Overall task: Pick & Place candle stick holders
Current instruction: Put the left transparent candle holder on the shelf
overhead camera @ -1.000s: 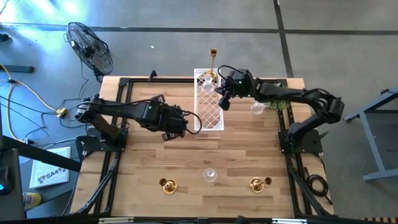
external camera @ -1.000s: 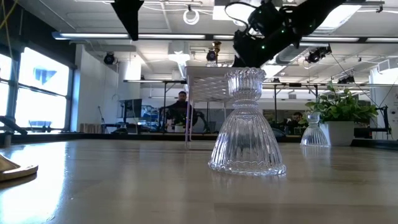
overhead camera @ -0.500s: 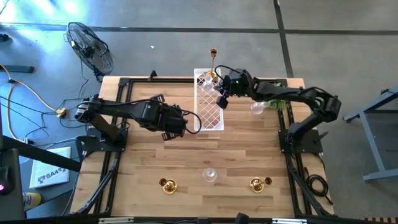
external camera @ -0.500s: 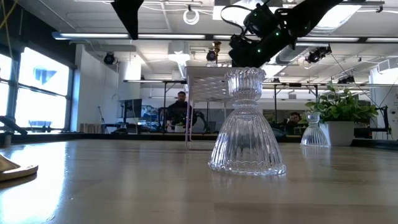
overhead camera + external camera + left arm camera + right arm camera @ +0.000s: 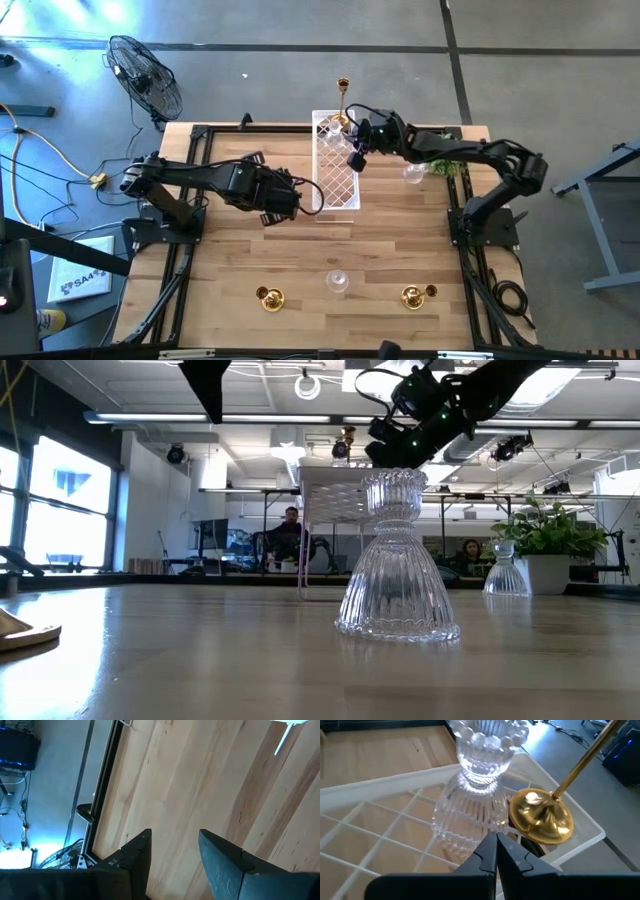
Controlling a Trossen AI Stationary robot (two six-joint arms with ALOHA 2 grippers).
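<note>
Two grippers: the right gripper (image 5: 496, 851), fingers pressed together and empty, hovers over the white lattice tray (image 5: 365, 820) by a glass candle holder (image 5: 477, 795); left gripper (image 5: 172, 855) fingers parted, empty, above the tabletop (image 5: 200, 785).

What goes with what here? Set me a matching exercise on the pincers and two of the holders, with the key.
Things:
1. tall gold holder
2. right pincer
3. left pincer
4. lone glass holder

States and places:
A. open, over bare wood
B. shut, over the tray
C. standing at the tray's far end, beside a ribbed glass holder
D. near the table's front edge, between two squat gold holders

Pairs: 1-C, 2-B, 3-A, 4-D
</note>
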